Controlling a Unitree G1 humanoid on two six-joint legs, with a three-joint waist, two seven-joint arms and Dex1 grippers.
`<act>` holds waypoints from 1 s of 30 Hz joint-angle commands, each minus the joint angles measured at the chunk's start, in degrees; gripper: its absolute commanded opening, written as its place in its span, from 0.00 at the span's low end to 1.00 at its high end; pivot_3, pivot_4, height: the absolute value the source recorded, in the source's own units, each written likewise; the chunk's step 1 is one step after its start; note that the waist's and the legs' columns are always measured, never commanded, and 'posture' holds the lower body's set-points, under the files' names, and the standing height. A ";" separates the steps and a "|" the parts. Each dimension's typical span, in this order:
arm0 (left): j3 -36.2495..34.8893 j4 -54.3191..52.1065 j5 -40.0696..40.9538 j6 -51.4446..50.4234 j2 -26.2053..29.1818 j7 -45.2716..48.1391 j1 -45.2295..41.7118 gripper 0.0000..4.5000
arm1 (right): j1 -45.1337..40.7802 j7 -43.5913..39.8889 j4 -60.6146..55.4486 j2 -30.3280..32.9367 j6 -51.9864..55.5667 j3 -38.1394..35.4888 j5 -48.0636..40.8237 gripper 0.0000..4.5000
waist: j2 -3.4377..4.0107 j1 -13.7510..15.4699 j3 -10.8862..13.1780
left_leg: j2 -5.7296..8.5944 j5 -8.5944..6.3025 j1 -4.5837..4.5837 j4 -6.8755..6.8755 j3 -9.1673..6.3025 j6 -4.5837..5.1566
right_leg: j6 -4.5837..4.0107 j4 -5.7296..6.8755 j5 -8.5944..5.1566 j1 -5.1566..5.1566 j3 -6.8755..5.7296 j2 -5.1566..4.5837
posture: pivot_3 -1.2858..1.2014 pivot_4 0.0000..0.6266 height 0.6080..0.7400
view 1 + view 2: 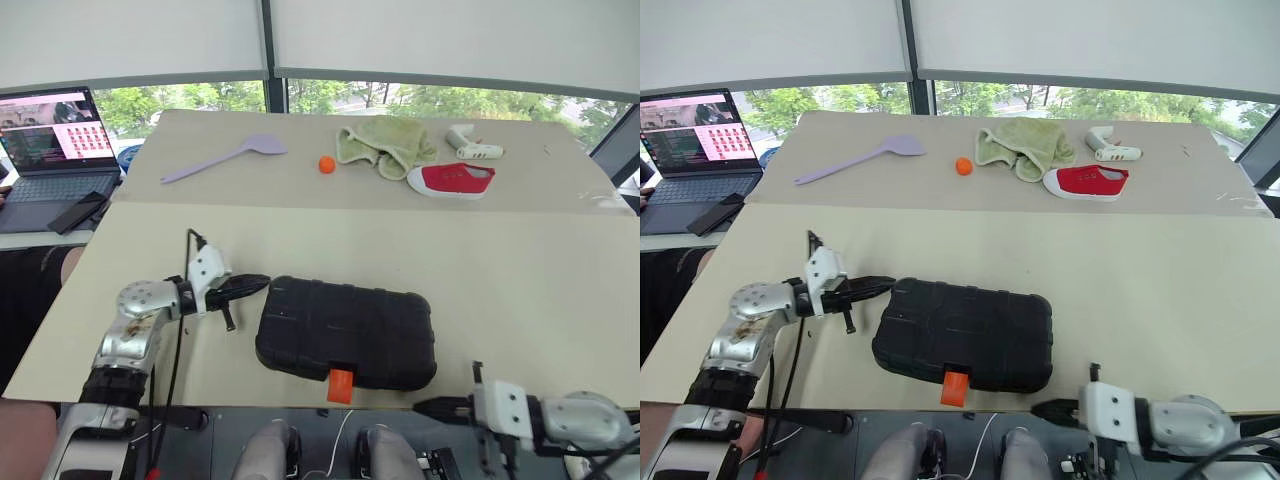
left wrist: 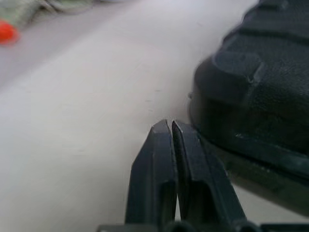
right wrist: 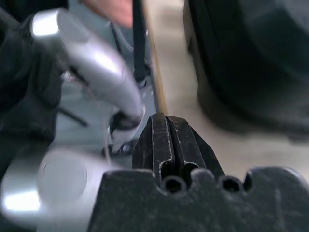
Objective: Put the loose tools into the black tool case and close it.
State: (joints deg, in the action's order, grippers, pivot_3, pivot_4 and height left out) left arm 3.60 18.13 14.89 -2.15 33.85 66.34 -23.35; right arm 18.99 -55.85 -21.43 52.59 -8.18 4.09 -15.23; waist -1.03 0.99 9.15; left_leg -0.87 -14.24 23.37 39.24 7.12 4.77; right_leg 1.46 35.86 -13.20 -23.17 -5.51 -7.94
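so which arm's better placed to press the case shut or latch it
Probably the left. The left gripper, shut, is over the table right at the black tool case's corner. The right gripper hangs off the table's near edge, past the orange latch.

black tool case [image 1: 345,333] | closed, flat | orange latch [image 1: 341,385] at near table edge

The right gripper [image 3: 166,126] has its jaws pressed flat together with nothing between them. Past its tips runs the edge of the beige table [image 3: 181,92], and the black tool case [image 3: 251,58] sits on that table, close to the edge, its lid down. Off the table's edge, beside the gripper, a silver leg [image 3: 91,63] of the robot crosses, blurred.
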 commanded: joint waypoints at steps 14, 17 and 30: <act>-4.63 -10.99 4.02 -6.34 -0.86 -3.35 8.32 0.02 | -25.31 8.59 17.93 -10.84 3.09 0.84 10.51 0.00 | -0.18 -0.44 0.12 | 0.00 0.03 0.07 0.01 -0.03 -0.03 | 0.00 0.05 0.02 -0.09 -0.01 -0.12 | 0.52 0.24 1.00; -7.78 -15.23 8.28 -11.59 -1.25 -5.65 10.10 0.02 | -27.49 7.58 22.76 -11.29 -0.24 1.01 11.63 0.00 | -0.18 -0.44 0.12 | 0.01 0.05 0.07 0.01 -0.04 -0.07 | 0.00 0.09 0.02 -0.09 -0.02 -0.15 | 0.52 0.24 1.00; -0.25 -22.80 18.09 -30.40 1.51 0.92 -5.56 0.02 | -18.26 3.66 18.74 -11.33 -1.83 -8.19 -0.23 0.00 | -0.16 -0.29 0.13 | 0.07 0.11 0.05 0.02 -0.10 -0.13 | 0.07 0.10 -0.02 0.09 -0.08 -0.03 | 0.52 0.24 1.00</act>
State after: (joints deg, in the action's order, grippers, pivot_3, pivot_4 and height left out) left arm -1.88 -3.72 34.03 -31.61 37.54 66.12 -27.43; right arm -0.71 -51.33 2.06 41.67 -9.94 -1.73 -11.33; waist -1.20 0.70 9.27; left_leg -0.80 -14.13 23.39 39.26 7.04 4.63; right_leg 1.54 35.96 -13.22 -23.05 -5.56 -7.94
